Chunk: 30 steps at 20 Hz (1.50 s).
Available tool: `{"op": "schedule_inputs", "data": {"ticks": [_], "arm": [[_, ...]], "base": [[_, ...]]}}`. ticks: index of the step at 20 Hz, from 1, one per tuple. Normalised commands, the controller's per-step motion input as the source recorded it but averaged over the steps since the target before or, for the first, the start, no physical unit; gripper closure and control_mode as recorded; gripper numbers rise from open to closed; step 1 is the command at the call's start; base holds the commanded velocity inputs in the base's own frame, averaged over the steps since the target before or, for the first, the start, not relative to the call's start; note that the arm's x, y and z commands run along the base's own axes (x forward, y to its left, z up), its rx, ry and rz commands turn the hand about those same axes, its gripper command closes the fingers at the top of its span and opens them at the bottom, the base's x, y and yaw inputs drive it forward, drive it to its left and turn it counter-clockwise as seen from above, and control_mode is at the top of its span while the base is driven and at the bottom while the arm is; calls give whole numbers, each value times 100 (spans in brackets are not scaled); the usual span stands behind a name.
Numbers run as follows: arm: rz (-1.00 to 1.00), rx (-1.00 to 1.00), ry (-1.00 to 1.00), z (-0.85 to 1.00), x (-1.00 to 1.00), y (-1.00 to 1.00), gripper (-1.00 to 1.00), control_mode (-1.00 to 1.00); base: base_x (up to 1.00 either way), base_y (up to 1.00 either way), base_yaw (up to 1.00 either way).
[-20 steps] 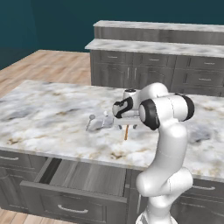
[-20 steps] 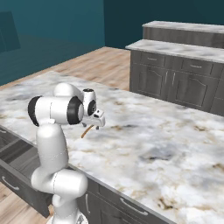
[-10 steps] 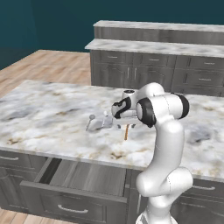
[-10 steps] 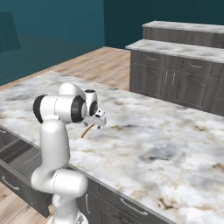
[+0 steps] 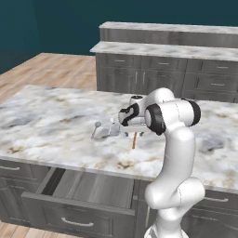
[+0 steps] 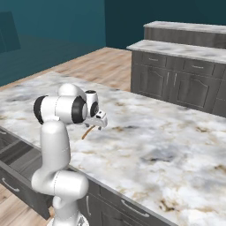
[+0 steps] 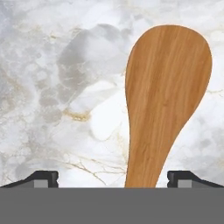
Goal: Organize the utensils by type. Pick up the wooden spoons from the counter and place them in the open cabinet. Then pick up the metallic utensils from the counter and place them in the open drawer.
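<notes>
Hovering low over the counter [image 5: 56, 121], my gripper [image 7: 112, 177] stands spread to its widest, fingertips [image 7: 43, 177] far apart at the bottom of the hand view, with nothing clamped between them. A wooden spoon [image 7: 164, 100] lies flat on the marble directly beneath the hand, its broad orange-brown bowl pointing away from the fingers and its handle running back between the two tips, nearer the right one. I cannot tell from this angle whether either tip touches the wood; the jaws sit clear on both sides of the handle.

From the left base view, I see the gripper [image 5: 114, 129] reaching leftward across the slab from the bent white arm, and a slim strip of the spoon [image 5: 134, 140] showing just below the wrist. A small silver metallic utensil [image 5: 96, 130] lies on the marble just to the left of the hand. Below the near edge of the counter, the open drawer [image 5: 74, 204] stands pulled out. The right base view shows the spoon's handle [image 6: 87, 132] jutting out below the hand.
</notes>
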Motion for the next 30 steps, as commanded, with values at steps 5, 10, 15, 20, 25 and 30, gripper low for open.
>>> {"op": "schedule_inputs", "data": {"ticks": [5,10,15,20,25,30], "arm": [[0,0,-5,-14,-4,0,100,-100],[0,2,-5,-3,-3,0,100,-100],[0,12,0,49,-6,0,100,-100],[3,11,0,81,-40,0,100,-100],[11,2,0,75,-63,0,100,-100],[19,0,-2,57,-75,0,100,-100]], "base": [[0,0,0],[0,0,0],[0,0,0],[0,0,0],[0,0,0],[0,0,0]]}}
